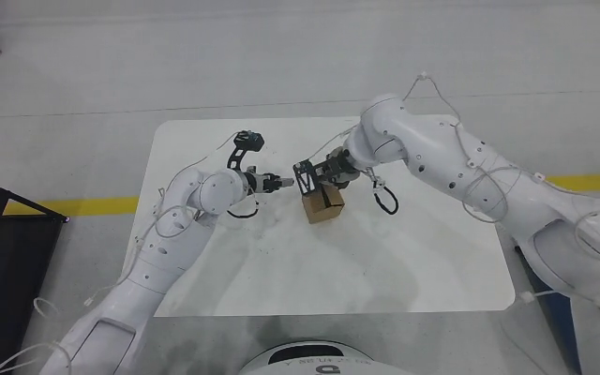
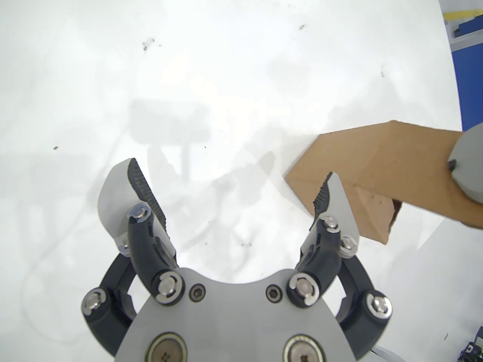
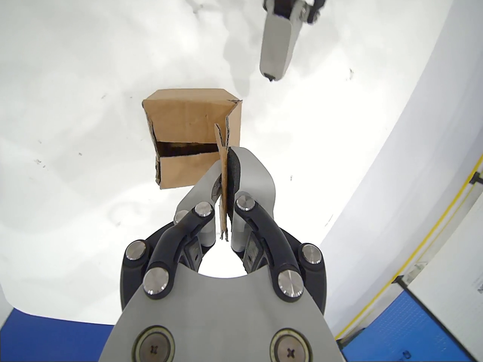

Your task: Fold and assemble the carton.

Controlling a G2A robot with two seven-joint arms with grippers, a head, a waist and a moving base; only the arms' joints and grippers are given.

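carton [image 1: 322, 202]: small brown box standing on the white table [image 1: 422, 262], about mid-table, between my two grippers.
right gripper [image 1: 309, 175]: at the carton's top edge, on its far side.
right fingers, top view: I can't make out the pinch from up there, the gripper body sits over it.
right fingers, right wrist view: this one settles it. My right gripper [image 3: 226, 163] has both pads pressed together on a thin flap [image 3: 223, 197] seen edge-on, cardboard sandwiched between them.
carton face, right wrist view: the carton [image 3: 188, 126] shows two panels with a dark slit [image 3: 185, 148] between them, not flush. The cut edges are ragged.
left gripper [image 1: 279, 183]: just beside the carton, pointing at it.
left fingers, left wrist view: my left gripper [image 2: 232, 175] has its fingers spread wide with nothing between them and bare table underneath.
left contact: one fingertip overlaps a corner of the carton [image 2: 377, 160] in that view. Whether it touches, I can't tell.
cross-check, right wrist view: my left gripper [image 3: 277, 50] is farther off, beyond the carton, its tip near the far corner with a gap showing.
extra, left wrist view: a grey finger [image 2: 466, 167] of my right gripper lies against the cardboard at the frame edge.
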